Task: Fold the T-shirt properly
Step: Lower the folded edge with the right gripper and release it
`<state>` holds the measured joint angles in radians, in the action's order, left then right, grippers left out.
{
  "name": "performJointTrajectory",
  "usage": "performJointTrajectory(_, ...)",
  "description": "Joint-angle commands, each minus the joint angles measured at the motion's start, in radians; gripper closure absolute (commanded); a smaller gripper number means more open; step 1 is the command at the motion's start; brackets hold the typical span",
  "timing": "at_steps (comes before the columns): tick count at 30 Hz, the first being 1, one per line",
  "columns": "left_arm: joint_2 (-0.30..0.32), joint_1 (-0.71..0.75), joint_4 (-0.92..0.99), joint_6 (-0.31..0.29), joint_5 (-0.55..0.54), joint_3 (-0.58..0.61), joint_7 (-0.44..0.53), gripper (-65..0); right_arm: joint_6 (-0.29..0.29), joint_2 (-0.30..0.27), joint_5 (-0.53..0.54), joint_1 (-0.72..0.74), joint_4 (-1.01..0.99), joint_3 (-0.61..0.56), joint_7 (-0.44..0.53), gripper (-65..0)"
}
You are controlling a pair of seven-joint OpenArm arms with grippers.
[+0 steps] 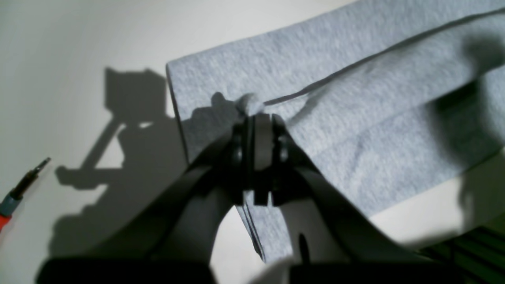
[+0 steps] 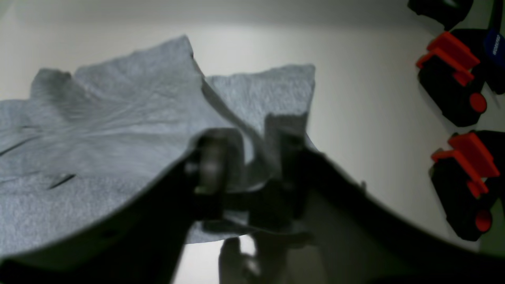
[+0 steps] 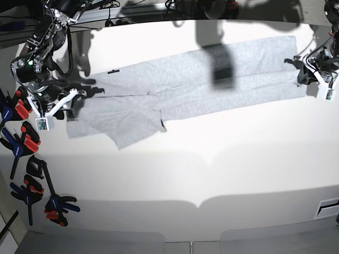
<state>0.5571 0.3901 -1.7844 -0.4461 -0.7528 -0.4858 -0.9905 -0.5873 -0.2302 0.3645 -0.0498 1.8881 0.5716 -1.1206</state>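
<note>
The T-shirt [image 3: 185, 84] is laid out as a long, narrow band across the far half of the white table [image 3: 212, 174], running from near the left edge up toward the far right corner. Only plain grey fabric is seen, apart from a small black mark near the right gripper; no lettering is readable. A loose flap [image 3: 124, 124] spreads toward the table's middle at the left end, so the band is uneven there.

The left gripper [image 1: 260, 114] is seen in its wrist view closed on a small pinch of fabric at the cloth's end, where stacked layers show at the edge. The right gripper [image 2: 246, 157] is seen partly open at the cloth's other end; it is judged not to be gripping the T-shirt, though the view is blurred.

Judgement: the shirt appears folded lengthwise and held only at the left gripper's end, presumably for tensioning or a crosswise fold.

Risks noted:
- The left pinch is small; slippage under tension is possible, and upper layers only may be held.
- The loose flap could trail or crumple if the left end is lifted.
- The clamps [image 3: 24, 143] stored along the left edge lie near the right arm; contact is possible on a wide swing.
- A screwdriver [image 1: 19, 189] lies on the table just beside the left gripper's end.
</note>
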Motion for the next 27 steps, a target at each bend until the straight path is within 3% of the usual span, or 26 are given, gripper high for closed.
performJointTrajectory(1,0.020,-0.005,-0.014,-0.003,-0.008,-0.011,0.006,0.0,-0.006,-0.016,0.010,0.013,0.021,0.003,0.020,-27.8)
performJointTrajectory(2,0.019,-0.005,-0.014,-0.003,-0.008,-0.011,-0.004,-3.0,-0.003,-0.016,0.010,0.013,0.021,0.003,0.020,-30.2)
performJointTrajectory(5,0.020,-0.005,-0.014,-0.003,-0.008,-0.011,-0.034,-23.4,0.005,-0.016,0.010,0.014,0.021,0.003,0.020,-31.3)
performJointTrajectory(8,0.020,-0.005,-0.014,-0.003,-0.008,-0.011,-0.050,-34.0,0.005,-0.016,0.010,0.014,0.021,0.003,0.020,-31.3)
performJointTrajectory(12,0.020,-0.005,-0.014,-0.003,-0.008,-0.011,-0.039,-35.5,0.004,-0.016,0.042,0.019,0.021,0.003,0.034,-31.2)
performJointTrajectory(15,0.020,-0.005,-0.014,-0.002,-0.009,-0.011,0.024,-35.5,0.003,-0.015,0.131,0.032,0.021,0.002,0.087,-31.2)
performJointTrajectory(17,0.019,-0.005,-0.015,-0.002,-0.010,-0.011,0.059,-35.5,0.004,-0.012,0.131,0.066,0.013,-0.011,0.113,-31.2)
performJointTrajectory(22,0.019,-0.005,-0.015,-0.003,-0.067,-0.011,0.064,-35.5,0.020,-0.011,0.012,0.237,-0.149,-0.101,0.133,-31.2)
performJointTrajectory(27,0.019,-0.005,-0.015,-0.003,-0.068,-0.011,0.055,-35.5,0.023,-0.011,-0.097,0.449,-0.528,-0.232,0.161,-31.2)
